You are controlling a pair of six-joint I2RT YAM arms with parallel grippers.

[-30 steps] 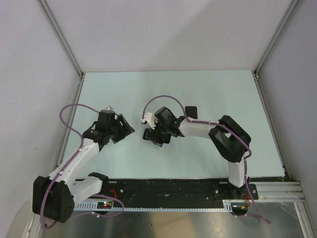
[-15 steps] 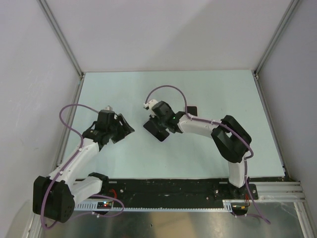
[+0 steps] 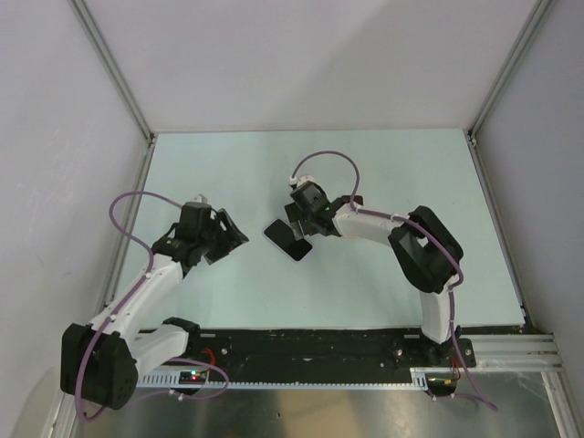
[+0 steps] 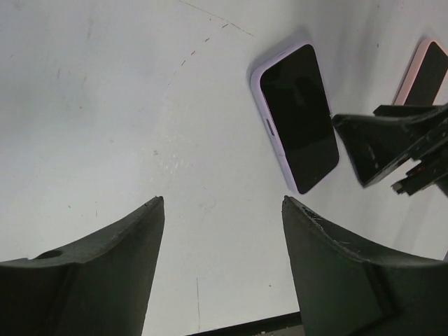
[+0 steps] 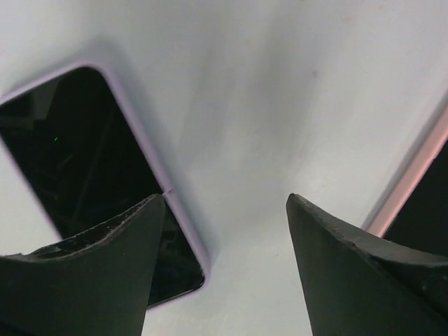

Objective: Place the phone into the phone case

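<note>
A dark-screened phone in a lilac case (image 3: 288, 240) lies flat on the table, screen up. It also shows in the left wrist view (image 4: 297, 115) and the right wrist view (image 5: 84, 154). My right gripper (image 3: 301, 219) is open and empty, just behind and to the right of the phone; in its wrist view (image 5: 225, 199) the left finger overlaps the phone's lower edge. My left gripper (image 3: 234, 235) is open and empty, left of the phone, with bare table between its fingers (image 4: 222, 203).
A second flat dark item with a pink rim (image 4: 423, 73) lies behind the right arm, partly hidden in the top view (image 3: 354, 203) and at the right edge of the right wrist view (image 5: 420, 189). Metal frame rails border the table.
My right gripper has moved back and to the right off the phone, which now lies uncovered. The left arm has not moved.
</note>
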